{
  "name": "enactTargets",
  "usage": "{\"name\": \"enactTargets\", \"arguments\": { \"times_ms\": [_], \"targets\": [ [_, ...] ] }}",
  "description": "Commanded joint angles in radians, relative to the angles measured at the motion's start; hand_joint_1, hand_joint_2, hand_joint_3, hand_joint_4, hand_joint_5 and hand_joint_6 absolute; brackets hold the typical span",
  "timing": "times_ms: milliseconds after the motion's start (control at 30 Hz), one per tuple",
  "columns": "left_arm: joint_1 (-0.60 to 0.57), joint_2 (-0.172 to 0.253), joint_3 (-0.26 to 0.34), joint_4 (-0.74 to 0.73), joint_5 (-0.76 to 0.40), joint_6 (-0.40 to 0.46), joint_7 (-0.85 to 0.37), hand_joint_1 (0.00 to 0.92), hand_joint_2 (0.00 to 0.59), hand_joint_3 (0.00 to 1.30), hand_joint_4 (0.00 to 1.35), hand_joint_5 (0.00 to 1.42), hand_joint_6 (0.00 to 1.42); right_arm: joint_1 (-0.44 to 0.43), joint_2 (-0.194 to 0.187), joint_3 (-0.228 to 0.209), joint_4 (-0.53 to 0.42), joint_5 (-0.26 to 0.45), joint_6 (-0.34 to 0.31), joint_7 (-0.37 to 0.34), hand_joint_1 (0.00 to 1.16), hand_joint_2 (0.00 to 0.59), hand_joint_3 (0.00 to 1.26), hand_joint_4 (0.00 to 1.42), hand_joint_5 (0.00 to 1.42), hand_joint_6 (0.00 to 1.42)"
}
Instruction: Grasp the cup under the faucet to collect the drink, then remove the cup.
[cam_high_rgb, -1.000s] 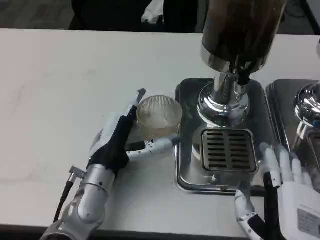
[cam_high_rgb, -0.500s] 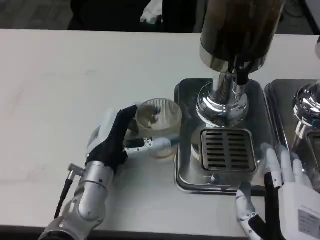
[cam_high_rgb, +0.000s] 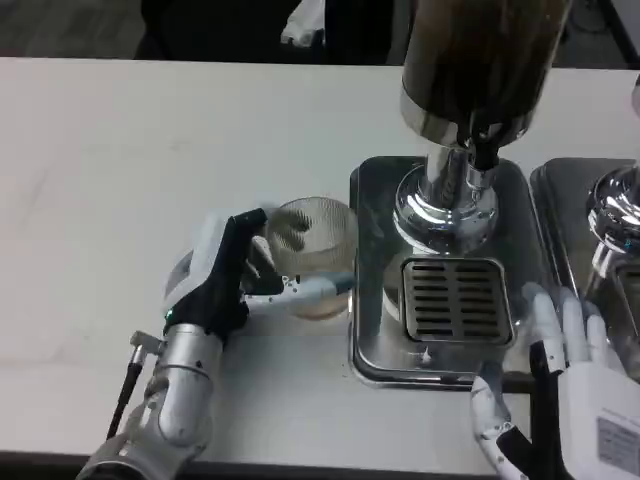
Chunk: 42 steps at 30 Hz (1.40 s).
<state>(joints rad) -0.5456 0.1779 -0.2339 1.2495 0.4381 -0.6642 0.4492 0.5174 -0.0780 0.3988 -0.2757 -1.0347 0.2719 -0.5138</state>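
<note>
A clear ribbed cup stands on the white table just left of the steel drip tray. My left hand grips it: fingers wrap its far side and the thumb lies along its near side. The dispenser's dark tank stands on a chrome column, with the black faucet above the slotted grate. My right hand rests open at the tray's front right corner, holding nothing.
A second steel tray with another chrome dispenser base stands at the right edge. White table surface stretches to the left and back. The table's near edge runs below my forearms.
My left hand has closed its fingers around the cup, which sat loosely beside the hand a second ago. The right hand has stayed put.
</note>
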Motion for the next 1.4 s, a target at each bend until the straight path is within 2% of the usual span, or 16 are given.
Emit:
{"name": "enactTargets", "arguments": {
  "times_ms": [33,467,767,933,1133,1267,1400],
  "targets": [
    [-0.010,0.002,-0.001,-0.007,0.005,-0.012,0.037,0.671,0.000,0.95,1.06,1.14,1.17,-0.004,0.004,-0.008,-0.003,0.005,-0.003,-0.016,0.24,0.535,0.06,0.00,0.00,0.11],
    [-0.017,0.017,-0.023,-0.030,0.023,-0.048,0.069,0.641,0.000,0.96,1.06,1.13,1.23,-0.016,-0.001,-0.030,0.002,0.013,-0.010,-0.018,0.24,0.535,0.06,0.00,0.00,0.11],
    [-0.024,0.013,-0.057,-0.074,0.074,-0.104,0.113,0.603,0.000,0.94,1.04,1.11,1.24,-0.016,-0.001,-0.034,0.001,0.013,-0.012,-0.021,0.24,0.535,0.06,0.00,0.00,0.11],
    [-0.035,-0.009,-0.075,-0.072,0.096,-0.105,0.109,0.588,0.000,0.93,1.04,1.11,1.25,-0.013,0.001,-0.033,-0.002,0.011,-0.010,-0.023,0.24,0.535,0.06,0.00,0.00,0.11],
    [-0.077,-0.060,-0.140,-0.054,0.167,-0.069,0.149,0.584,0.000,0.92,1.04,1.11,1.25,-0.007,0.014,-0.028,-0.008,0.001,0.001,-0.033,0.24,0.535,0.06,0.00,0.00,0.11],
    [-0.143,-0.102,-0.189,-0.019,0.219,-0.006,0.166,0.580,0.000,0.92,1.04,1.11,1.25,0.009,0.025,-0.027,-0.016,-0.007,0.006,-0.044,0.24,0.535,0.06,0.00,0.00,0.11],
    [-0.196,-0.122,-0.220,0.011,0.244,0.043,0.172,0.578,0.001,0.93,1.04,1.11,1.25,0.019,0.039,-0.023,-0.018,-0.013,0.012,-0.059,0.24,0.535,0.06,0.00,0.00,0.11]
  ]
}}
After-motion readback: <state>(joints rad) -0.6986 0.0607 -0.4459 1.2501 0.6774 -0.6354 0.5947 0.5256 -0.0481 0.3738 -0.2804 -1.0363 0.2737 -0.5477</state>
